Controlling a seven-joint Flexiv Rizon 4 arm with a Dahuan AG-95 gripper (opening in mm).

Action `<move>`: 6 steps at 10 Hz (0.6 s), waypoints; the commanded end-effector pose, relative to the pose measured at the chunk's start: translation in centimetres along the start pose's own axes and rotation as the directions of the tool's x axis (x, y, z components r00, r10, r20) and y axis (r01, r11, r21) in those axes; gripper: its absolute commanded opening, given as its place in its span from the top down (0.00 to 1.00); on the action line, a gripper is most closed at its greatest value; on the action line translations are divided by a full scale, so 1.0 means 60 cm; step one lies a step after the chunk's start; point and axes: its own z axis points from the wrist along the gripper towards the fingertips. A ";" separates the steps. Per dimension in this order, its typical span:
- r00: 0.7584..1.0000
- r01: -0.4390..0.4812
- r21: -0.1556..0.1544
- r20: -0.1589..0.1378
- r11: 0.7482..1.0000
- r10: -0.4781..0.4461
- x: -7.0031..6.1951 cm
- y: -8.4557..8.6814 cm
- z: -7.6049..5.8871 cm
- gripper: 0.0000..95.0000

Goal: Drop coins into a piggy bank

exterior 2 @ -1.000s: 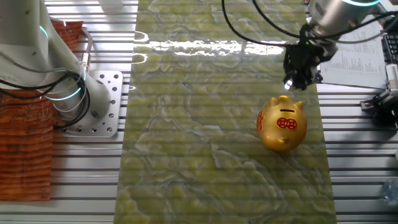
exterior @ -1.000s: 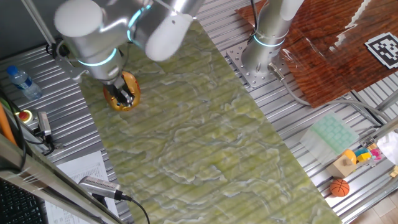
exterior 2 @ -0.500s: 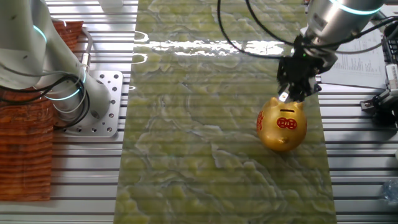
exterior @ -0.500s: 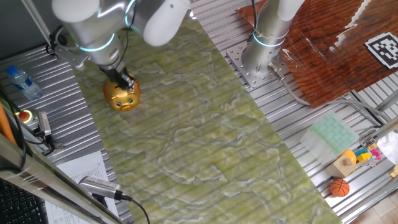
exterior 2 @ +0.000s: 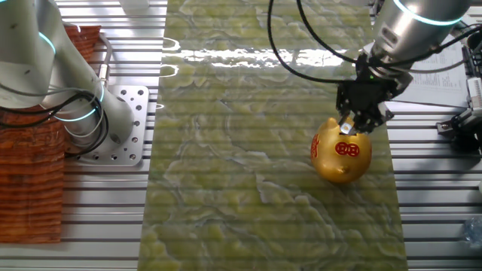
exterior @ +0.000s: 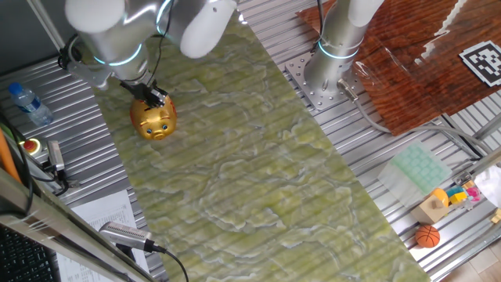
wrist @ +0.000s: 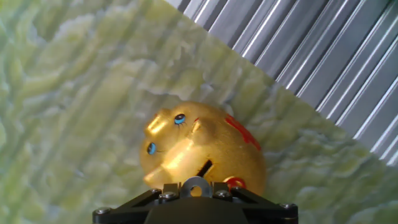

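**Now: gripper over pig's back**

Close in, hand view: gripper [wrist: 196, 188] pinches 1 grey coin [wrist: 196, 185] edge-on, right above the slot [wrist: 204, 168]. Beyond, the gold piggy bank [exterior 2: 342, 152] stands on the green mat [exterior 2: 248, 150], near its edge by the slatted table [exterior: 376, 164].

- We see piggy bank [exterior 2: 343, 150]: glossy gold finish, metallic-looking, w/ red markings; smooth.
- Mat [exterior: 258, 172]: green-yellow marbled pattern, smooth, some glare in the other fixed view.
- Table [exterior 2: 437, 211]: ribbed bare metal, silver, semi-shiny.
- Gripper [exterior 2: 354, 124]: matt black, prob. plastic or metal; we can't tell which.
- Arm shell [exterior: 196, 31]: smooth grey-white, satin sheen.
- Basketball [exterior: 427, 236]: orange, matt.
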 end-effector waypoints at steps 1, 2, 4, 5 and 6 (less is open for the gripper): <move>0.997 0.070 0.032 -0.045 0.997 -0.069 -0.005 -0.011 0.001 1.00; 0.991 0.124 0.045 -0.063 0.991 -0.121 -0.006 -0.015 0.008 1.00; 0.981 0.177 0.043 -0.086 0.983 -0.173 -0.005 -0.017 0.011 1.00; 0.973 0.210 0.049 -0.112 0.977 -0.203 -0.005 -0.017 0.012 1.00; 0.969 0.224 0.051 -0.122 0.973 -0.216 -0.006 -0.017 0.013 1.00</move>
